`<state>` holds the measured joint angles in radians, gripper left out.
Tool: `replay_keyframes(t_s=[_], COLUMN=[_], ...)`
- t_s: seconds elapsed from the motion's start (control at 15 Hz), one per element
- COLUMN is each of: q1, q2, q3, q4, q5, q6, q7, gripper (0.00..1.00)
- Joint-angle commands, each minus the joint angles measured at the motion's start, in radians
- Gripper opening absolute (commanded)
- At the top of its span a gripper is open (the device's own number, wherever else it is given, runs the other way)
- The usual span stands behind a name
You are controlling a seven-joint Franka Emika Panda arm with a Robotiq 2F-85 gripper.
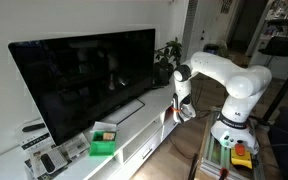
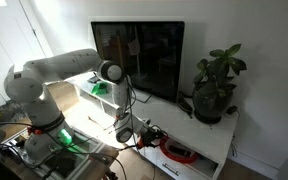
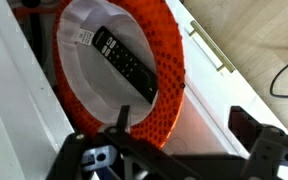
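In the wrist view a black remote control (image 3: 126,63) lies slantwise inside a round orange perforated basket (image 3: 169,60) with a white lining. My gripper (image 3: 184,125) hangs just above the basket's near rim. It is open, and its two dark fingers (image 3: 246,126) stand wide apart with nothing between them. In both exterior views the gripper (image 1: 184,108) (image 2: 157,141) points down in front of the low white TV cabinet (image 1: 134,135). The orange basket (image 2: 179,152) sits in the cabinet's open front.
A large black TV (image 1: 84,80) stands on the cabinet, with a green box (image 1: 104,142) beside its foot and a potted plant (image 2: 216,85) at the far end. A white cabinet front with a bar handle (image 3: 209,45) borders the basket. A cable (image 3: 284,75) lies on the wooden floor.
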<state>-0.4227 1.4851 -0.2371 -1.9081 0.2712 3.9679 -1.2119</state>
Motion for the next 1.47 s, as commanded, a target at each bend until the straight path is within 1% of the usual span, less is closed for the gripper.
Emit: replay_keyframes(t_s=[0.0,0.13,0.27,0.4,0.6,0.73,0.8,1.0,1.2,1.4], q1=[0.091,0.117,0.15,0.187,0.192,0.167,0.165,0.133,0.086,0.051], q2=[-0.043,-0.068,-0.098,-0.141,-0.221,-0.285,-0.321,-0.42,-0.542,-0.653], q3=[-0.081,-0.106,-0.129,-0.154,-0.177,-0.174,-0.18,-0.182,-0.176,-0.184], q4=[-0.058,-0.097,-0.14,-0.182,-0.236,-0.274,-0.302,-0.373,-0.473,-0.56], q5=[-0.048,-0.084,-0.094,-0.073,-0.123,-0.186,-0.217,-0.305,-0.363,-0.384], q6=[-0.066,-0.085,-0.139,-0.243,-0.359,-0.419,-0.449,-0.489,-0.479,-0.479], q7=[0.2,0.301,0.391,0.477,0.615,0.7,0.733,0.81,0.856,0.889], gripper=[1.0,1.0,1.0,1.0,1.0,1.0,1.0,1.0,1.0,1.0])
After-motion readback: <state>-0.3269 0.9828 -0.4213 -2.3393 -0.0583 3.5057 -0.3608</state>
